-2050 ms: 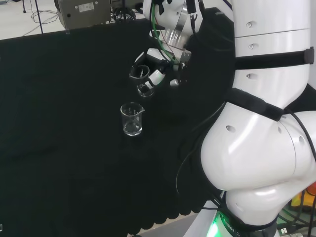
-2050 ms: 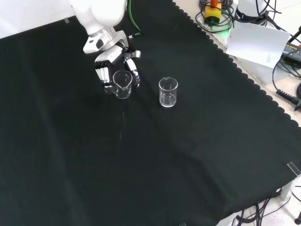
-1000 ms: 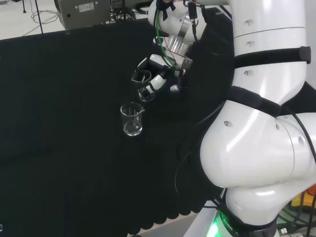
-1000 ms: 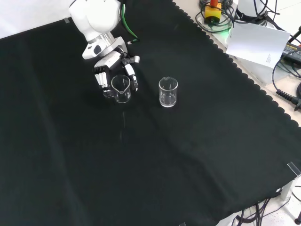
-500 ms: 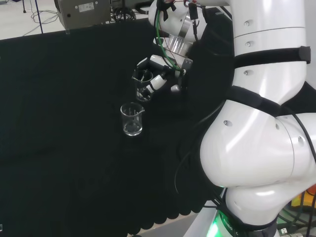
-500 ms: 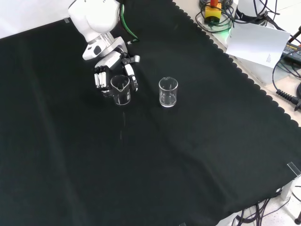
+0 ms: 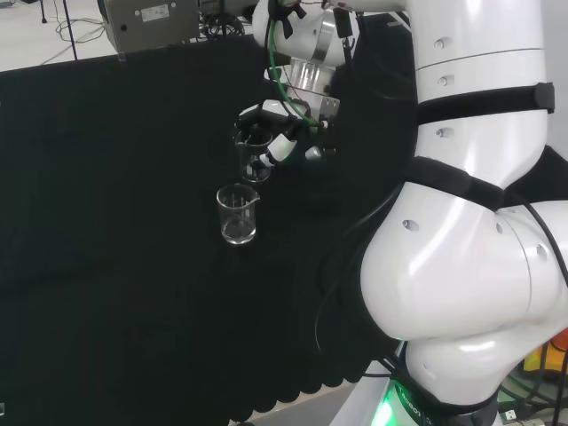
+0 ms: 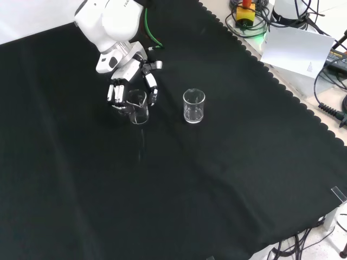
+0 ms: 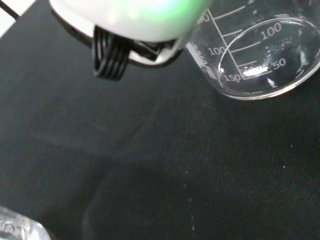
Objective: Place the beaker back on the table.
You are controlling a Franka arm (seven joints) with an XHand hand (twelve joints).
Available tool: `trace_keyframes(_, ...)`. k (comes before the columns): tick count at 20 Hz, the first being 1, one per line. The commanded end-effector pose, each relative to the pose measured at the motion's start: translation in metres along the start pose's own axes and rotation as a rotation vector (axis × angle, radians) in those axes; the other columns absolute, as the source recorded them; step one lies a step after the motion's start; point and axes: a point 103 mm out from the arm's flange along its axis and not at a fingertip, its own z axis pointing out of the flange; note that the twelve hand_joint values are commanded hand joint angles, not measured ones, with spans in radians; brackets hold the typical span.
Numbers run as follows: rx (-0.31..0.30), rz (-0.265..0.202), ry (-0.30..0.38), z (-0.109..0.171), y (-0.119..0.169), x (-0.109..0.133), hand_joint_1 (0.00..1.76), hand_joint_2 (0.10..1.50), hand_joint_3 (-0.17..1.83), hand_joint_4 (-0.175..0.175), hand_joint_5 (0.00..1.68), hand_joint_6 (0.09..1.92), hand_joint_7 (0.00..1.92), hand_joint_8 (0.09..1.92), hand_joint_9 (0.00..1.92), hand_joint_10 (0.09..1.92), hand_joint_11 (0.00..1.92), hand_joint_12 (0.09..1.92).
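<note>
I see the hand with fingers curled round the beaker, low over the black cloth of the desk; a second glass stands apart beside it; cables and a white box lie past the scalloped cloth edge.

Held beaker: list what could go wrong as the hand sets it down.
1. The hand has its fingers curled round the held beaker; if they open before its base rests flat on the black cloth, it may tip or drop.
2. The second beaker stands free close by; a sideways drift during release could knock it.
3. Both are clear glass, hard to see against the cloth, so judging height may be unreliable.
</note>
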Motion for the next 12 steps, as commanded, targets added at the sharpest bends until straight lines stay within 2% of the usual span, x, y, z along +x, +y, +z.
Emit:
trace_keyframes(1,0.069,0.010,-0.069,-0.013,-0.002,0.020,1.04,0.51,0.69,-0.077,0.42,0.72,0.46,0.78,0.88,0.09,0.38,1.35)
trace_keyframes(4,0.055,0.013,-0.086,-0.023,-0.006,0.031,1.01,0.51,0.65,-0.087,0.35,0.60,0.30,0.77,0.77,0.09,0.27,1.38)
trace_keyframes(7,0.045,0.025,-0.101,-0.039,-0.013,0.043,0.95,0.53,0.59,-0.093,0.29,0.33,0.07,0.72,0.56,0.09,0.06,1.42)
trace_keyframes(12,-0.005,0.054,-0.136,-0.070,-0.035,0.072,0.90,0.55,0.53,-0.098,0.29,0.11,0.00,0.62,0.45,0.09,0.00,1.36)
